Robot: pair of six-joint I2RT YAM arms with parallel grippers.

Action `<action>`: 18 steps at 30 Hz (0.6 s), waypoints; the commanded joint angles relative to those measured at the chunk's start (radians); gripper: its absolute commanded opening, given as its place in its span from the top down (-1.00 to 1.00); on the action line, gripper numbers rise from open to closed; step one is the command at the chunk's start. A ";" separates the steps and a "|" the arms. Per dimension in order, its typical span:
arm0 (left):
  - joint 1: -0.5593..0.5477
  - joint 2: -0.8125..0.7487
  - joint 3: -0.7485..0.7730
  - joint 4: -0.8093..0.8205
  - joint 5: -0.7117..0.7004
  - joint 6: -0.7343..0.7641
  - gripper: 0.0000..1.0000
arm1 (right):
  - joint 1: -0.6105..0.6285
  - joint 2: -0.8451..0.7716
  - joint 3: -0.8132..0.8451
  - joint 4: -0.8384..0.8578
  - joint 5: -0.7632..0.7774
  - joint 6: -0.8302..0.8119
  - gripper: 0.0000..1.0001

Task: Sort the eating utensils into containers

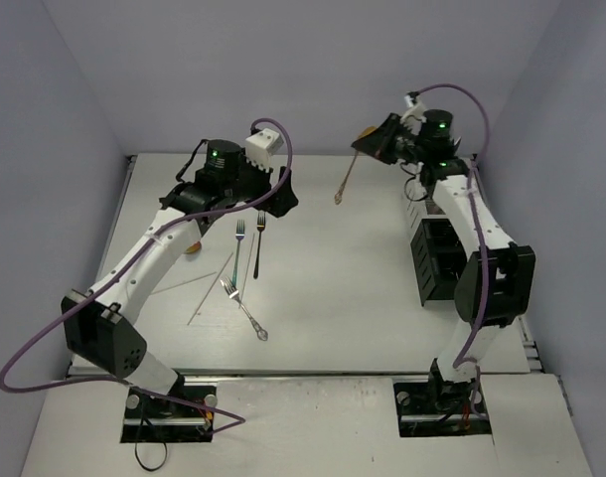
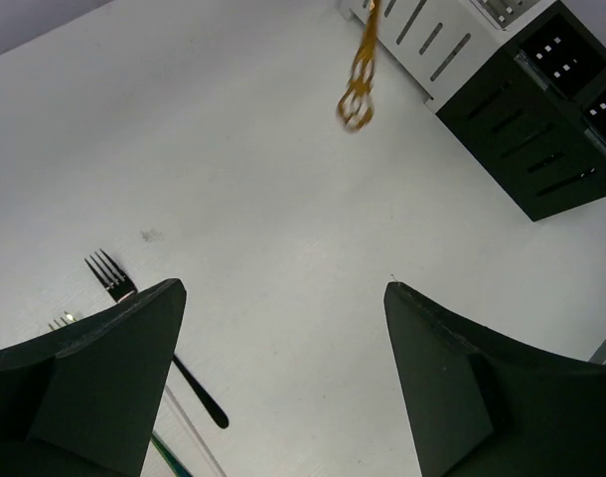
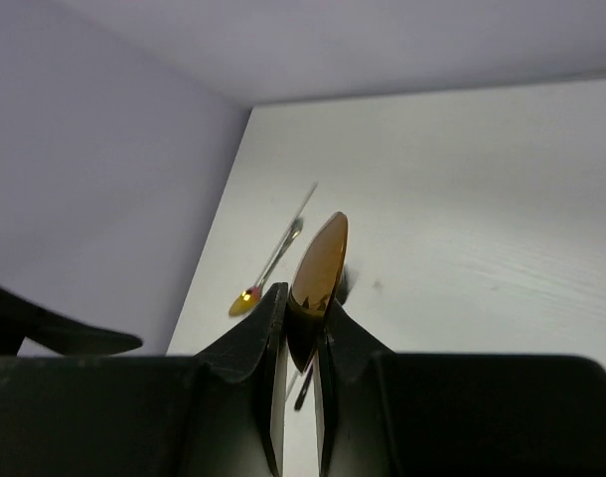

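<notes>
My right gripper (image 1: 371, 145) is raised over the far table and is shut on the bowl of the gold spoon (image 1: 345, 182), whose handle hangs down. In the right wrist view the bowl (image 3: 320, 260) sits pinched between the fingers (image 3: 258, 338). My left gripper (image 1: 280, 192) is open and empty above the table, its fingers (image 2: 114, 368) wide apart. Below it lie a dark fork (image 2: 112, 278) (image 1: 259, 243), a teal-handled fork (image 1: 238, 250), a silver utensil (image 1: 244, 310) and thin pale sticks (image 1: 212, 288). The black container (image 1: 437, 260) (image 2: 556, 119) and the white container (image 2: 430, 42) stand at the right.
The white container is largely hidden behind my right arm in the top view. A small orange object (image 1: 194, 246) shows under my left arm. The gold spoon's handle end (image 2: 357, 99) hangs near the white container. Another spoon (image 3: 249, 294) lies on the table far from my right gripper.
</notes>
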 commanded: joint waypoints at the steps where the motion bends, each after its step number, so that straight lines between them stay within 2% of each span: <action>1: 0.039 -0.110 -0.012 0.025 0.027 0.025 -0.61 | -0.207 -0.147 0.059 0.086 -0.130 0.031 1.00; 5: 0.078 -0.114 -0.034 0.011 0.008 0.031 -0.62 | -0.405 -0.194 0.069 0.084 -0.198 0.013 1.00; 10: 0.100 -0.104 -0.043 -0.002 -0.026 0.049 -0.63 | -0.587 -0.191 0.042 0.080 -0.247 -0.015 1.00; 14: 0.115 -0.095 -0.051 0.001 -0.040 0.052 -0.63 | -0.646 -0.163 0.008 0.072 -0.229 -0.077 1.00; 18: 0.134 -0.086 -0.062 0.006 -0.038 0.053 -0.64 | -0.642 -0.138 -0.019 0.057 -0.179 -0.137 1.00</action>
